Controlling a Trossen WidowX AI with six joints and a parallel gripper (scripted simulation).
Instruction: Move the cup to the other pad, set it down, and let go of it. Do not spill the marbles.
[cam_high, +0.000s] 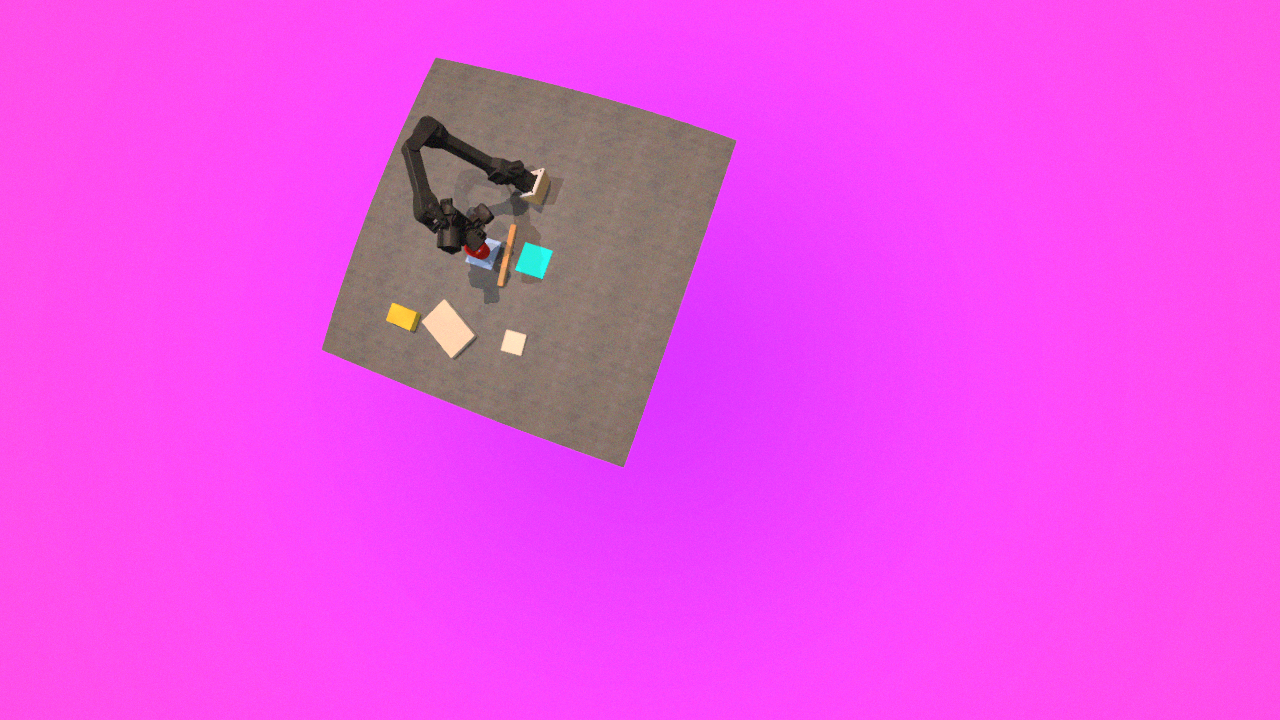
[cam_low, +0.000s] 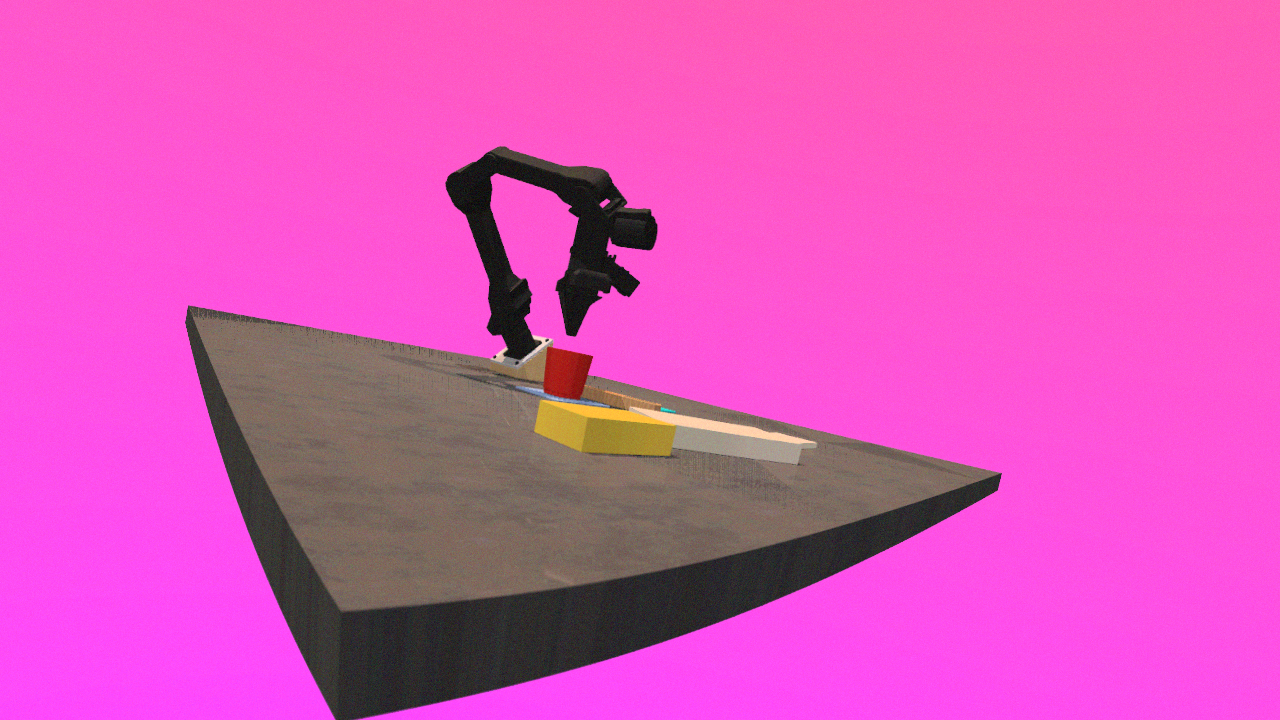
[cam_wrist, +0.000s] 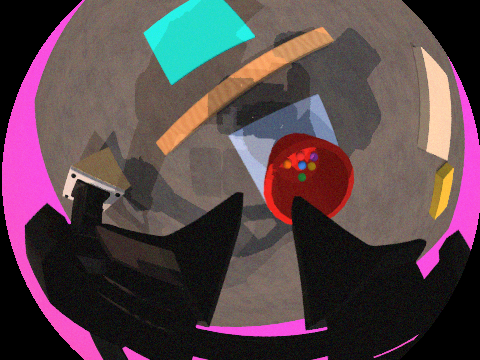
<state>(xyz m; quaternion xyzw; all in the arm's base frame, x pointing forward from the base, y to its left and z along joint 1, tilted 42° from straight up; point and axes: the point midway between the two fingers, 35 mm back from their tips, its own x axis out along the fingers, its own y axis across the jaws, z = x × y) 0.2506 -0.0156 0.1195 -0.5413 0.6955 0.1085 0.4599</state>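
A red cup (cam_high: 477, 251) (cam_low: 567, 373) (cam_wrist: 322, 190) stands upright on the pale blue pad (cam_high: 487, 264) (cam_wrist: 280, 120). Several coloured marbles (cam_wrist: 302, 165) lie inside it. The other pad, cyan (cam_high: 534, 260) (cam_low: 666, 411) (cam_wrist: 200, 40), is flat and bare on the far side of the orange bar. My gripper (cam_low: 572, 332) (cam_wrist: 268, 201) is partly open with nothing between its fingers. It points down above the cup, with a gap to the rim in the exterior view. In the wrist view one fingertip overlaps the cup's near rim, and the gap between the fingers is left of the cup.
A low orange bar (cam_high: 507, 256) (cam_low: 622, 398) (cam_wrist: 245, 75) stands between the pads. A large cream block (cam_high: 448, 328) (cam_low: 738, 438) (cam_wrist: 437, 110), a yellow block (cam_high: 401, 316) (cam_low: 604, 429) (cam_wrist: 442, 192) and a small cream square (cam_high: 513, 342) lie farther from the arm's base (cam_high: 539, 187).
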